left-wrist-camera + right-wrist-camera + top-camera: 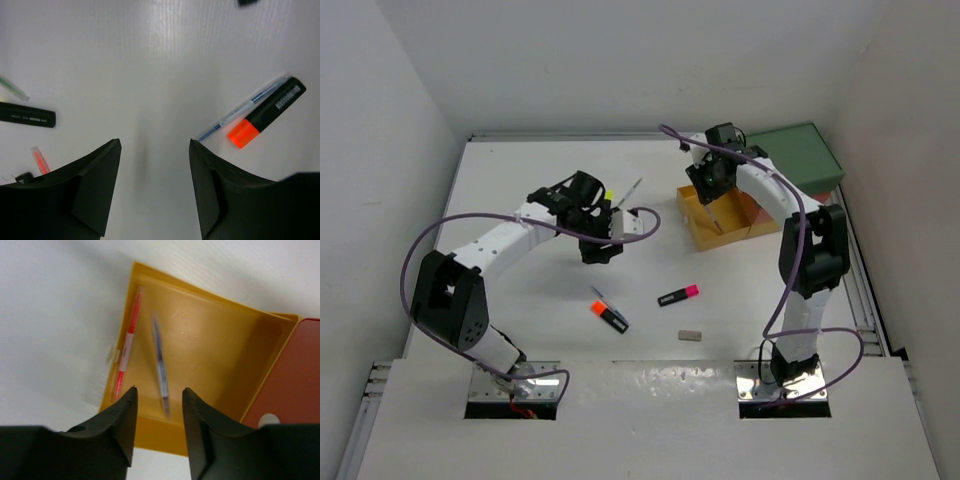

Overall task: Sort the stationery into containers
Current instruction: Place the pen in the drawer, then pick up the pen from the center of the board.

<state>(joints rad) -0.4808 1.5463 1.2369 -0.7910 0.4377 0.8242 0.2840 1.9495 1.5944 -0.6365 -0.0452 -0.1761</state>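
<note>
- Small grey eraser block lies nearest, on the white table, toward the right arm's base.
- Black highlighter with orange cap lies against a thin blue pen, left of a pink-capped black highlighter.
- Left gripper: fingers apart, empty, above bare table.
- Right gripper: fingers apart, clamping nothing, above the open yellow plastic drawer.
- Drawer contents: thin red pen along the left wall; blurred grey-blue pen beside it.
</note>
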